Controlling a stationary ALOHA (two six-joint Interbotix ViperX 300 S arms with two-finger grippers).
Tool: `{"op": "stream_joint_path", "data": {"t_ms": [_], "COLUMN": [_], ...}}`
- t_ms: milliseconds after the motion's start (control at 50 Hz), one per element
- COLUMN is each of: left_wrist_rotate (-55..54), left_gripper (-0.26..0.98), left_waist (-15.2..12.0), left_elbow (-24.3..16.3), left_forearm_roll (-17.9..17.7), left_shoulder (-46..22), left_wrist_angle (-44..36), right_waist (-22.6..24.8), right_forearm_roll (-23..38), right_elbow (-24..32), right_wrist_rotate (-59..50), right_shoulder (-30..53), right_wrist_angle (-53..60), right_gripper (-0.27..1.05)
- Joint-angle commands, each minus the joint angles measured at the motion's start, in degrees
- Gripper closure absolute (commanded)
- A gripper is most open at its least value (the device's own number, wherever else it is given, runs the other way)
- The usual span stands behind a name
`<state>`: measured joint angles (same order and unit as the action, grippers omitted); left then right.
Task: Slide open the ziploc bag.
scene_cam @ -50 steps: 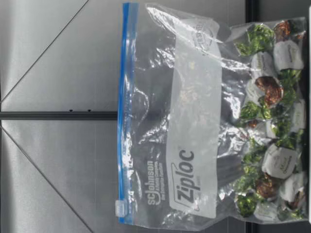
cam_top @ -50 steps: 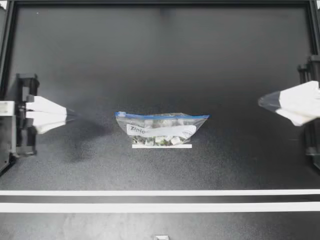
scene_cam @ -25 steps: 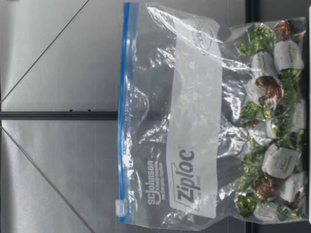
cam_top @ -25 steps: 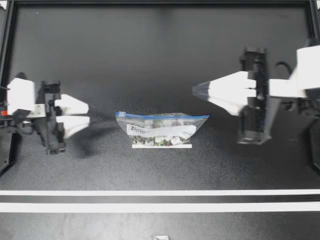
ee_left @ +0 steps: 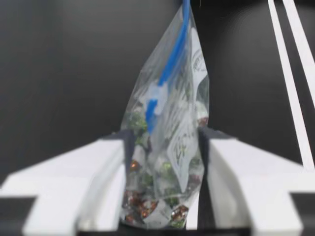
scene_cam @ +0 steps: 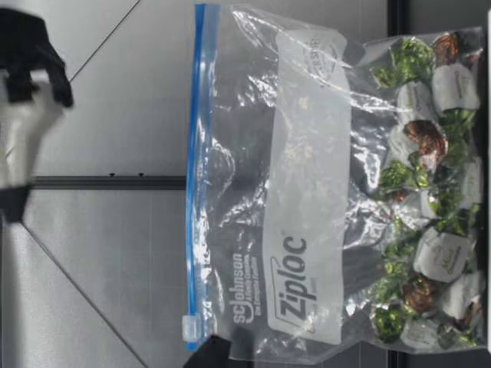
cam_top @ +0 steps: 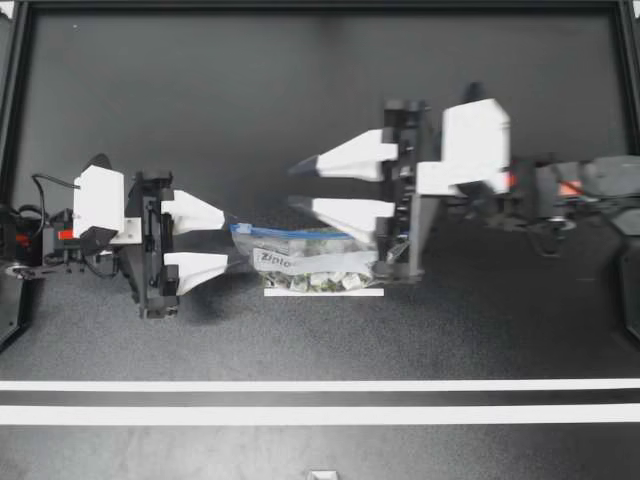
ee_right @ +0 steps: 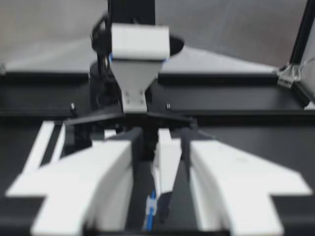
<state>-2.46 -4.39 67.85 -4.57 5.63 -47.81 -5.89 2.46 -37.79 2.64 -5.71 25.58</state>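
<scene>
Your left gripper (cam_top: 226, 240) stands open just at the bag's (cam_top: 320, 258) end; your right gripper (cam_top: 292, 186) hangs open over it.

Left gripper (cam_top: 227, 240), right gripper (cam_top: 292, 186) reached the bag (cam_top: 310, 265).

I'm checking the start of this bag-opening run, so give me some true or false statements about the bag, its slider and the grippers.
The ziploc bag stands upright with wrapped candies at its bottom. True.
The slider sits at the bag's end on my right side. False: it is at the end by the left gripper.
The left gripper is open with the bag's end between its fingers. True.
The right gripper is shut on the bag. False: it is open.
</scene>
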Motion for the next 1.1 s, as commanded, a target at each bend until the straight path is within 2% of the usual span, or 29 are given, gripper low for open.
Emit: {"op": "stream_joint_path", "data": {"t_ms": [0, 280, 420, 1080], "left_wrist_rotate": [-0.2, -0.5, -0.5, 0.3], "left_gripper": [0.40, 0.75, 0.87, 0.88], "left_waist": [0.1, 0.0, 0.1, 0.1], "left_elbow": [-1.1, -1.1, -1.1, -1.8], "left_forearm_roll": [0.1, 0.0, 0.0, 0.3], "left_shoulder": [0.8, 0.4, 0.4, 0.5], "left_wrist_angle": [-1.0, -1.6, -1.5, -0.7], "right_waist": [-0.5, -0.5, 0.0, 1.0], "right_forearm_roll": [0.2, 0.1, 0.2, 1.1], "right_elbow": [4.0, 10.6, 11.9, 13.1], "right_wrist_rotate": [1.0, 1.5, 1.6, 1.6], "right_shoulder": [2.5, 9.8, 12.0, 14.7], "right_wrist_angle": [-2.2, -11.0, -13.5, -18.1], "right_gripper": [0.32, 0.28, 0.24, 0.25]}}
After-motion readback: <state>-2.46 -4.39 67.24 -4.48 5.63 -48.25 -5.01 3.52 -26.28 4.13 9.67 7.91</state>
